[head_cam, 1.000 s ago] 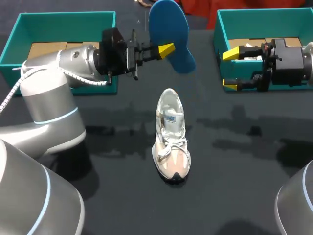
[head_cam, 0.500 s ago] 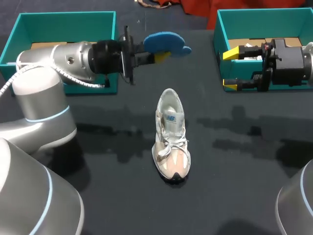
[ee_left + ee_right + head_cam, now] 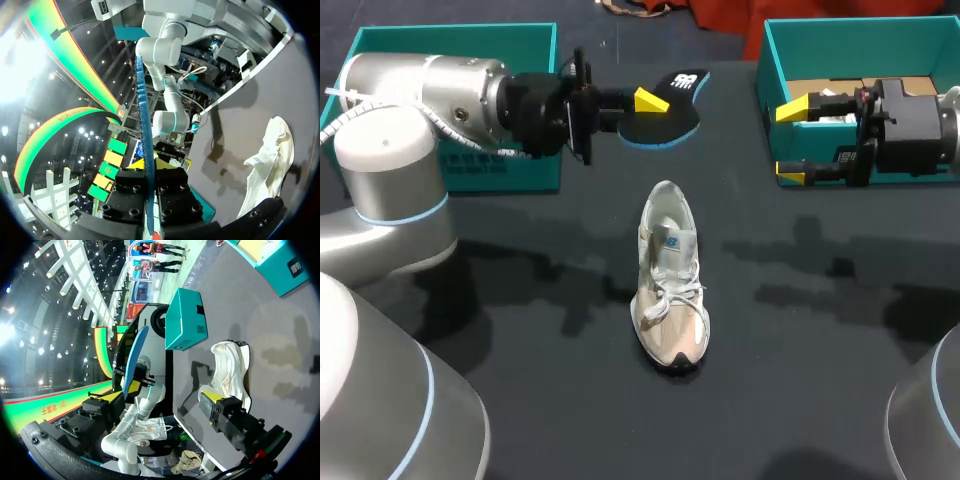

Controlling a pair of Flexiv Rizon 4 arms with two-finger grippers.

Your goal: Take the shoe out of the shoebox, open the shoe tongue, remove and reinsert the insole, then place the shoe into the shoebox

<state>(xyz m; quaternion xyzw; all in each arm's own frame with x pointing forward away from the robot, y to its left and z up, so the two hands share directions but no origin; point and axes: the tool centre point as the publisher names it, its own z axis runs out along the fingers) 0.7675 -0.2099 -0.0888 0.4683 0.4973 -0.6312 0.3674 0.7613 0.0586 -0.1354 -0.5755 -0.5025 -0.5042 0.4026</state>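
The left arm has rolled its wrist over the past second, turning the insole from upright with its blue face showing to flat with its dark side up. The left gripper point(image 3: 645, 100) is clamped on the left end of the insole point(image 3: 670, 112), which the left wrist view shows as a thin blue edge pinched between the two fingers. The insole hangs over the far part of the table point(image 3: 520, 320), just right of the left shoebox point(image 3: 450, 38) and beyond the heel of the shoe.

The shoe point(image 3: 670, 285) stands well apart from it near the middle of the table (white, with a pinkish toe), heel toward the far side and toe toward the near edge, its laces loose.

At far right the right gripper point(image 3: 790, 140) has not shifted. Its yellow-tipped fingers stand wide apart, holding nothing, at the left wall of the right shoebox point(image 3: 860, 30).
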